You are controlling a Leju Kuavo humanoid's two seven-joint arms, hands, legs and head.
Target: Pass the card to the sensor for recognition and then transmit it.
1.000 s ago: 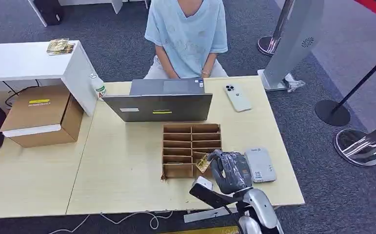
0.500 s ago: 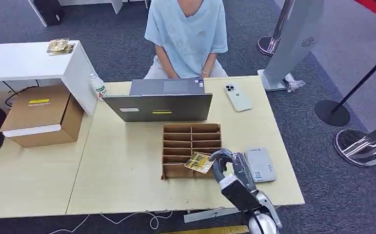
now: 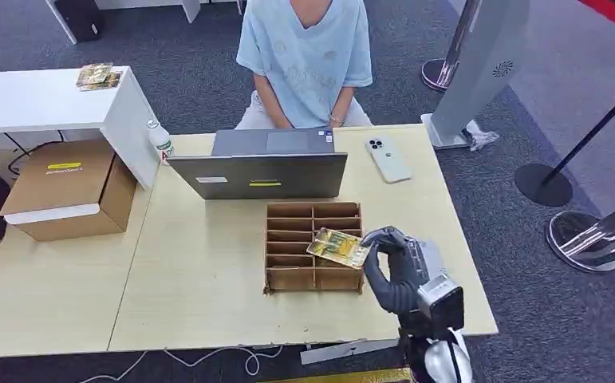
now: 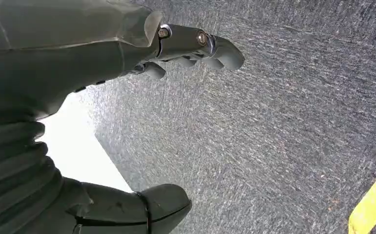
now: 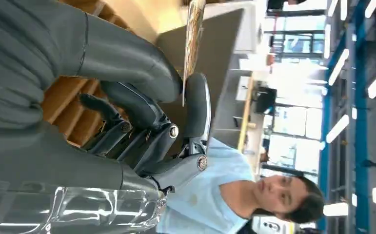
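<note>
One card (image 3: 337, 246) between fingers (image 5: 197, 105)

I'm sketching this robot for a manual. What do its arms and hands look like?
The right hand has dark grey fingers and a thick grey thumb with visible metal pivot screws. Behind it sit a grey ribbed cover and a glossy silver forearm. The left hand looks the same: grey shell, screws at the finger pivots.
</note>
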